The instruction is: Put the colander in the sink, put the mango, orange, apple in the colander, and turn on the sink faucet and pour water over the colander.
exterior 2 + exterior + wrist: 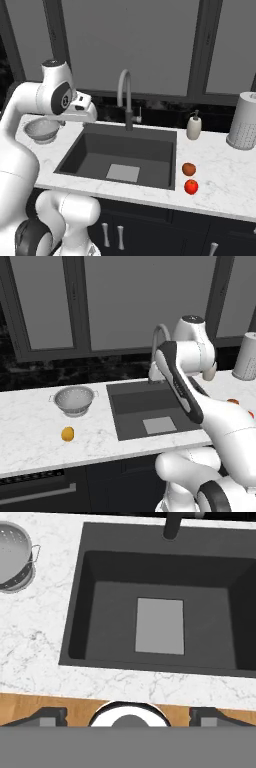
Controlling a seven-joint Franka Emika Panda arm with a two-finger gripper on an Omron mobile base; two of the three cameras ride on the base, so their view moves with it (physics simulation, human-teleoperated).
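Note:
The silver colander [74, 400] [42, 129] [12, 557] stands upright on the white counter, left of the dark sink [131, 417] [165, 160] [75, 622]. In front of the colander lies the yellow-orange mango [67, 433]. On the counter right of the sink are the orange [188, 169] and, nearer the front edge, the red apple [191, 187]. The grey gooseneck faucet [126, 95] [159, 338] rises behind the basin; no water runs. My gripper [128, 716] hangs high over the sink's front, open, with nothing between its fingertips [50, 716].
A white soap bottle [194, 126] and a white perforated canister [245, 121] stand at the back right of the counter. A dark window wall runs behind. Dark cabinets lie below the counter's front edge.

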